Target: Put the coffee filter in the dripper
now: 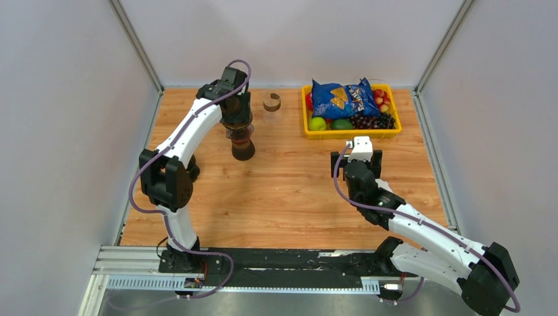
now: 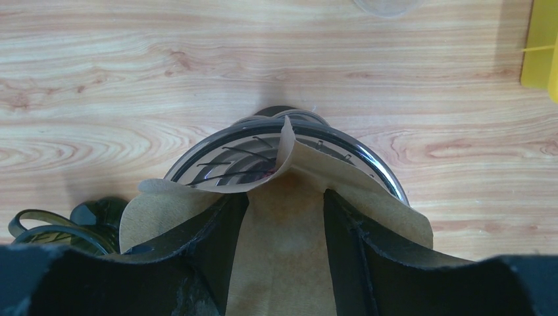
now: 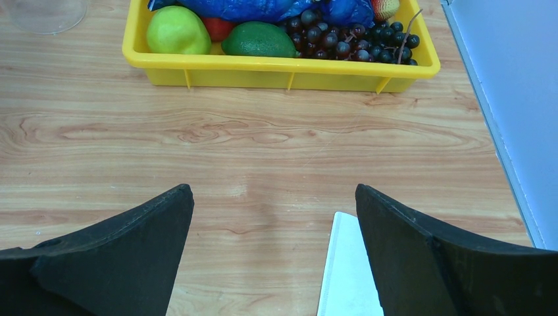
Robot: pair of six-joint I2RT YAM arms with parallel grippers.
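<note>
While the brown paper coffee filter (image 2: 164, 205) lies across the near rim of the chrome-rimmed dripper (image 2: 230, 161), the left gripper (image 2: 284, 197) rests on it with fingers parted; the right gripper (image 3: 273, 191) gapes wide above the wooden table (image 3: 263, 141).

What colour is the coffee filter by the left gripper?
The coffee filter is plain tan-brown, like unbleached paper; it shows best in the left wrist view.

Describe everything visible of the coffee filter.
The coffee filter is brown paper, creased, with one folded edge standing up. It drapes over the rim of the chrome-rimmed dripper, whose ribbed inside shows only at the far side; it is not seated. It spreads behind and between the fingers of the left gripper; whether they grip it is unclear.
</note>
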